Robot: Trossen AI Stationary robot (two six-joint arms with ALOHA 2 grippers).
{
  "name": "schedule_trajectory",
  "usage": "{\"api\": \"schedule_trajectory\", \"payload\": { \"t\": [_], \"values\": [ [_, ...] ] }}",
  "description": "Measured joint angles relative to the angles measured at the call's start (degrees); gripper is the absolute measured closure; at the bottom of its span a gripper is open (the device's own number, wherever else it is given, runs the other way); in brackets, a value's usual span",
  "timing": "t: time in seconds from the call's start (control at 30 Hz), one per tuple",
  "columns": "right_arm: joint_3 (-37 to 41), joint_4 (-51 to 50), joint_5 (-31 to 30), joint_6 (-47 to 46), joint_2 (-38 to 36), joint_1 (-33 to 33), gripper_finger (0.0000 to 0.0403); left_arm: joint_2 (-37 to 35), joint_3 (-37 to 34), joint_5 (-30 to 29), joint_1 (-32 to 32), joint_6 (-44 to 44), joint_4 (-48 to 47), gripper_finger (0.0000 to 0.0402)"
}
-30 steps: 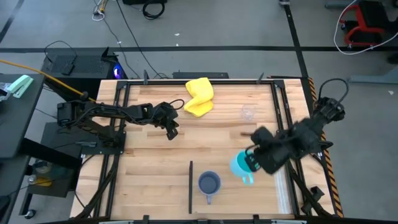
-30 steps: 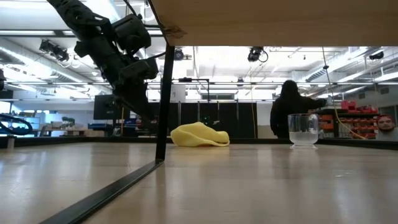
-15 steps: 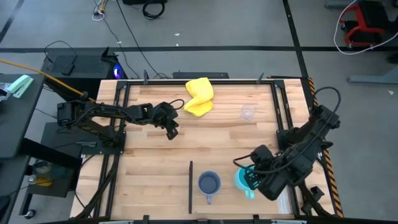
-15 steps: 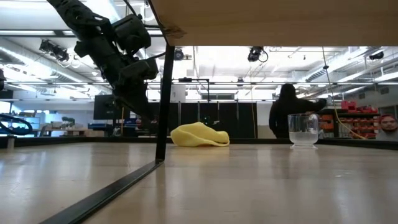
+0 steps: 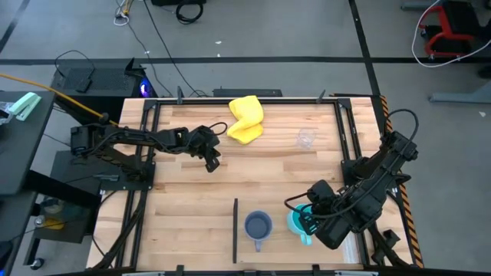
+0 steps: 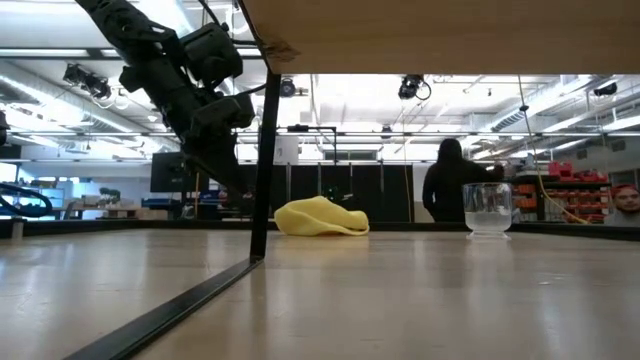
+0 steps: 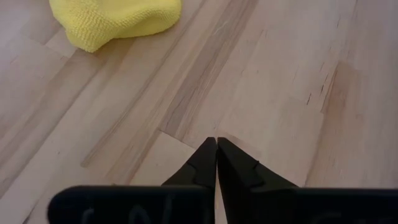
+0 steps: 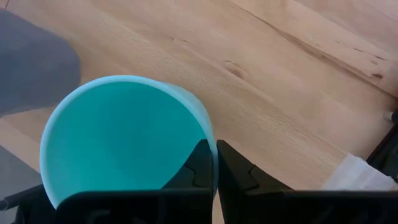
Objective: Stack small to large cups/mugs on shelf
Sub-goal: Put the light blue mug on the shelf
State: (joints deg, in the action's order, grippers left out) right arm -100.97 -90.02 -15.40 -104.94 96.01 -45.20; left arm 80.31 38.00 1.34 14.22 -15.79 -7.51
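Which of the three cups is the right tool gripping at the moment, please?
The turquoise mug: the right tool is shut on its rim. The grey-blue mug and clear cup stand free.

In the high view, most of the turquoise mug (image 5: 300, 222) is covered by the right gripper (image 5: 311, 218), so the grip on its rim cannot be made out there. In the right wrist view, the grey mug (image 8: 31, 65) is cut off by the picture's edge. Neither mug is seen in the low view. The clear cup (image 5: 306, 139) is too small and faint from above for its rim to be traced. The person (image 6: 447, 180) behind the table is seen only as a dark outline.
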Motion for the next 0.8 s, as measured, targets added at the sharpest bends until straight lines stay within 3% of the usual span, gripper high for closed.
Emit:
{"api": "schedule_trajectory", "payload": {
  "t": [0.47,0.8],
  "values": [
    [0.00,2.64,-1.67,0.03,0.00,-1.54,0.0396,0.04,0.02,0.00,0.00,0.10,0.00,0.0394],
    [0.00,3.51,-1.41,1.80,1.74,-1.44,0.0395,0.04,0.02,0.00,0.00,0.08,0.00,0.0370]
  ]
}}
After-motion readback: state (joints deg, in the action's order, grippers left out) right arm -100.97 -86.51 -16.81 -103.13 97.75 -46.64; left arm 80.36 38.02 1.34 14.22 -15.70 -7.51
